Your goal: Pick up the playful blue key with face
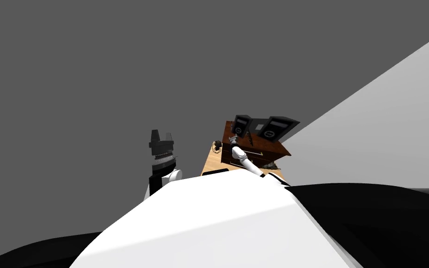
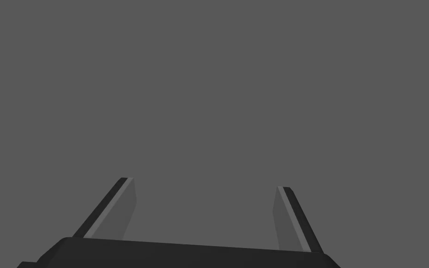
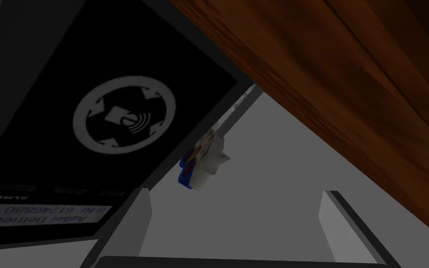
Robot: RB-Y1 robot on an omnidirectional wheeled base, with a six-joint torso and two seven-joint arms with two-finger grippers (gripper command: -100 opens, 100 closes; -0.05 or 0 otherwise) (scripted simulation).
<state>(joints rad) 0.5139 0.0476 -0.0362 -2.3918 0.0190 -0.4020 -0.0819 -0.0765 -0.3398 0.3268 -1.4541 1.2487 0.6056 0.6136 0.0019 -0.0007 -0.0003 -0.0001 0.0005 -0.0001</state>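
Key: blue-and-white key (image 3: 199, 164) sits ahead of the right gripper (image 3: 235, 195), clear of its fingertips, just beside the black device (image 3: 46, 60).
Right gripper: 2 fingers spread, nothing held.
Flank: brown wooden cabinet (image 3: 348, 93) opposite.
Left gripper (image 2: 204, 186): raised, fingers apart, empty.

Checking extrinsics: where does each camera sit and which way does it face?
Head: on the head, steeply down; shows left gripper raised, right gripper at a brown wooden cabinet.
Left wrist: on the left hand, along its open fingers at a flat grey surface.
Right wrist: on the right hand, along its open fingers at the blue key, beside a black device.
Shared: head and right wrist both show cabinet and device.
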